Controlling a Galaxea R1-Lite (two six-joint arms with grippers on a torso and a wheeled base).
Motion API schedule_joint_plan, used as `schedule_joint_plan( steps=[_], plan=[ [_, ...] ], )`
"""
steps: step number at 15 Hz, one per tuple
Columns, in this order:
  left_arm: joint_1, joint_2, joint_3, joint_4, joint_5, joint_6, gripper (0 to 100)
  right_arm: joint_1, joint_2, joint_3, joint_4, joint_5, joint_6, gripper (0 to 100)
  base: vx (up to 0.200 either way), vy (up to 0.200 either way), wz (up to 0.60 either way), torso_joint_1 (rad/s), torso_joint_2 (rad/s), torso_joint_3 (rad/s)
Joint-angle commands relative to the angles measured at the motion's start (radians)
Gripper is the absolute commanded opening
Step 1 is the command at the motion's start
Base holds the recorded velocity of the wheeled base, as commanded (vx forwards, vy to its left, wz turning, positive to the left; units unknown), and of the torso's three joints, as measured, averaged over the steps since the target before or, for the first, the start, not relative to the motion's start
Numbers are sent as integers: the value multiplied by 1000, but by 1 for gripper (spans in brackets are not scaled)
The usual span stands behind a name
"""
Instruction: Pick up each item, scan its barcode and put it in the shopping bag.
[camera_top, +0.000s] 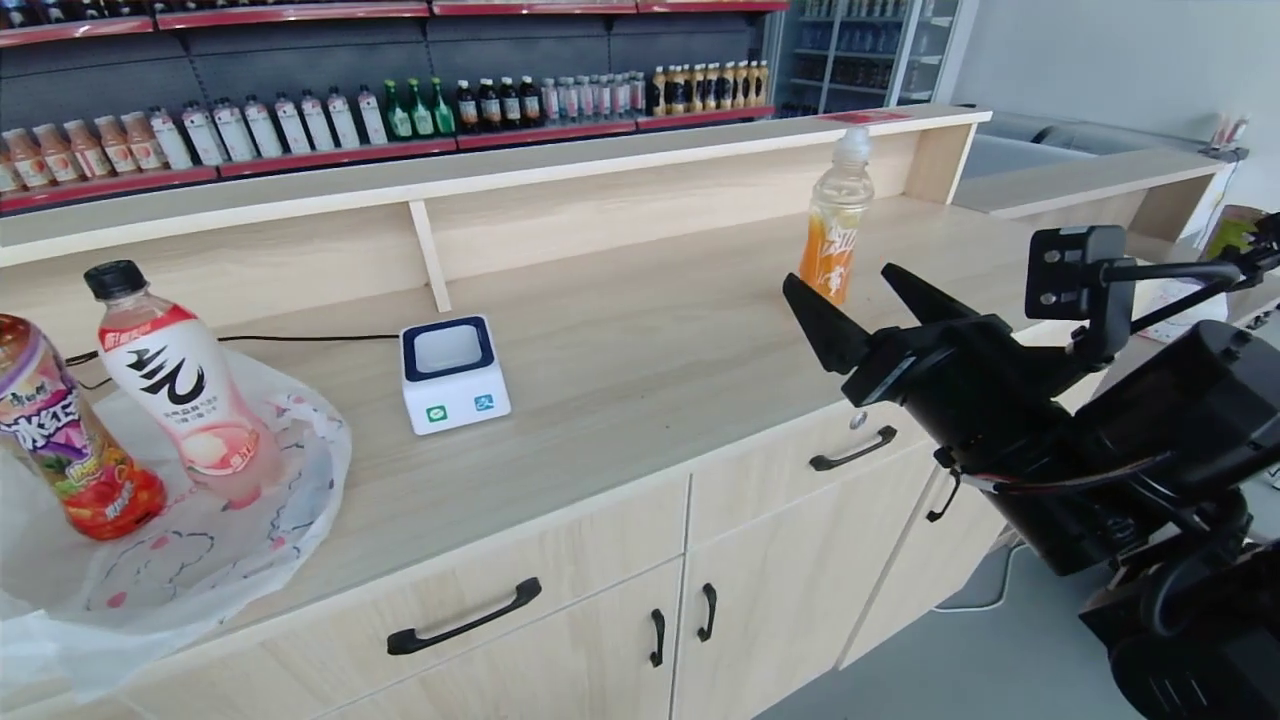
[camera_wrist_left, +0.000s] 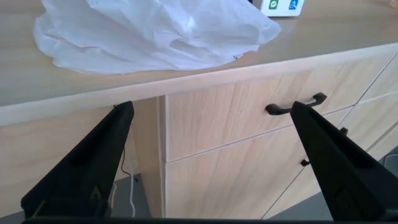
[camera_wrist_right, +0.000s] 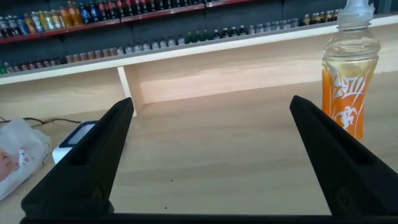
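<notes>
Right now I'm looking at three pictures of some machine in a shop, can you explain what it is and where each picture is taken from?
It's a two-armed robot at a counter. The wide picture comes from a camera on its head; the other two come from cameras on its wrists. The right arm's fingers, the dark prongs, are open and empty, pointing toward an orange bottle. The left arm's fingers, also open and empty, hang in front of the drawers. On the counter sit a white barcode scanner and a shopping bag with a pink bottle and a red-labelled bottle standing on it.
</notes>
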Motion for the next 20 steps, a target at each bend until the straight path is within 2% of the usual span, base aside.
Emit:
schedule_joint_plan(
  steps=[1, 7, 20],
  plan=[
    [-1, 0, 0, 0, 1, 1, 100, -1, 5, 3, -1, 0, -1, 100, 0, -200, 600, 2, 2, 2],
    [-1, 0, 0, 0, 1, -1, 100, -1, 10, 13, -1, 0, -3, 100, 0, -200, 600, 3, 1, 3],
    [1, 0, 0, 0, 1, -3, 100, 0, 24, 26, -1, 0, -3, 100, 0, -200, 0, 5, 3, 3]
  ],
)
